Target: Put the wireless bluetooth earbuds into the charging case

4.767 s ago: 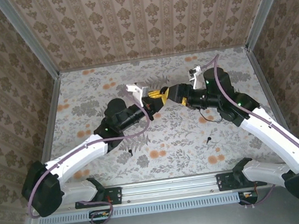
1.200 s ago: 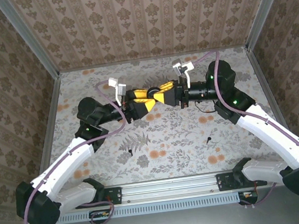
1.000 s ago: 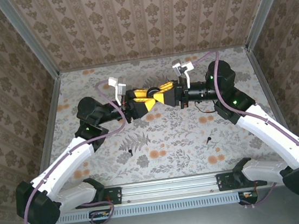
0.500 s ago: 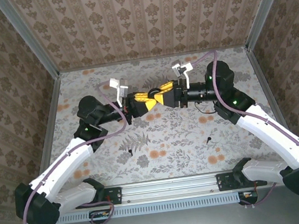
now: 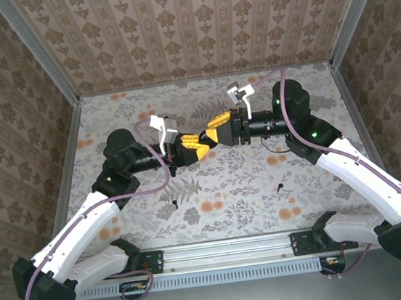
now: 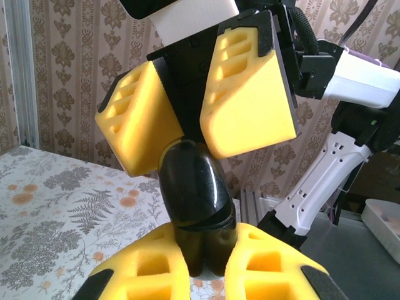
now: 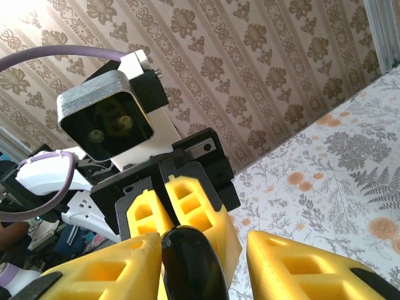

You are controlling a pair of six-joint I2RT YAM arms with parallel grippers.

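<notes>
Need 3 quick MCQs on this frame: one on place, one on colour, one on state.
1. Where is the black case?
A. lying on the table
B. in the air between the two grippers
C. against the back wall

2. What colour are the finger pads?
A. yellow
B. blue
C. white

3. The left gripper is
A. wide open and empty
B. shut on the case
C. resting on the table

Key: B, the left wrist view shows it well above the table, with the right gripper at its top. A, the pads on both grippers are yellow. B, its fingers press the case's lower end.
</notes>
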